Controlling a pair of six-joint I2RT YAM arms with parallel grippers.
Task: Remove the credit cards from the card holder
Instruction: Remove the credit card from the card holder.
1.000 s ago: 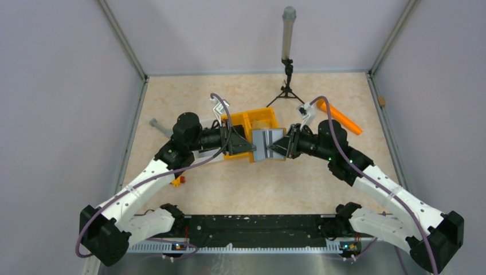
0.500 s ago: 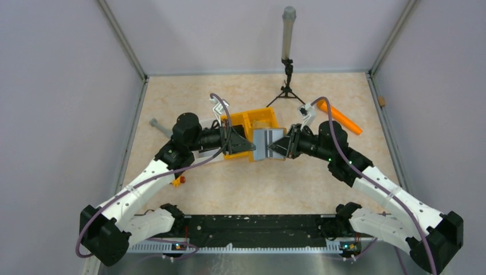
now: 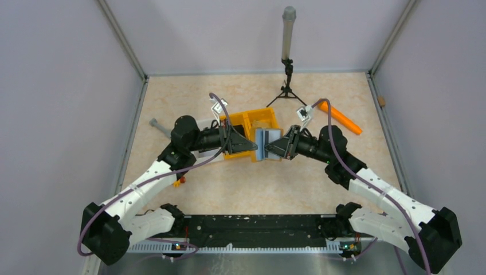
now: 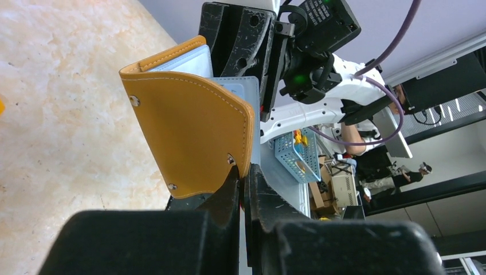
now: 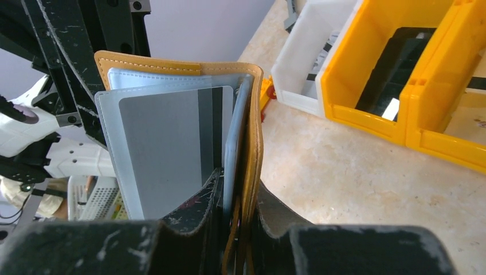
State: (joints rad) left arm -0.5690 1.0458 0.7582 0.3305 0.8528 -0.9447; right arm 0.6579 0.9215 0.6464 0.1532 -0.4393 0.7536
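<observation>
The left gripper point(image 4: 244, 186) has its jaws closed almost fully on the lower corner of the tan mustard-orange soft folding card holder point(image 4: 192, 129), gripping the stitched outer leaf just below a metal rivet. The right gripper point(image 5: 232, 197) meets it from the opposite side; its jaws are closed to a narrow gap on the card holder's tan edge and the grey inner pocket lying against it. The card holder is held between the two grippers, raised off the beige marbled counter point(image 3: 286, 183), just in front of the bright orange plastic bins point(image 3: 250, 121). The card holder stands open towards the right wrist camera. The pale grey flat credit cards point(image 5: 163, 149) are seated in its stepped pockets, and the front one shows a dark stripe. A white plastic bin point(image 5: 302, 57) sits touching the orange bins. An orange cylindrical stick point(image 3: 341, 117) lies on the counter, well apart to the right.
</observation>
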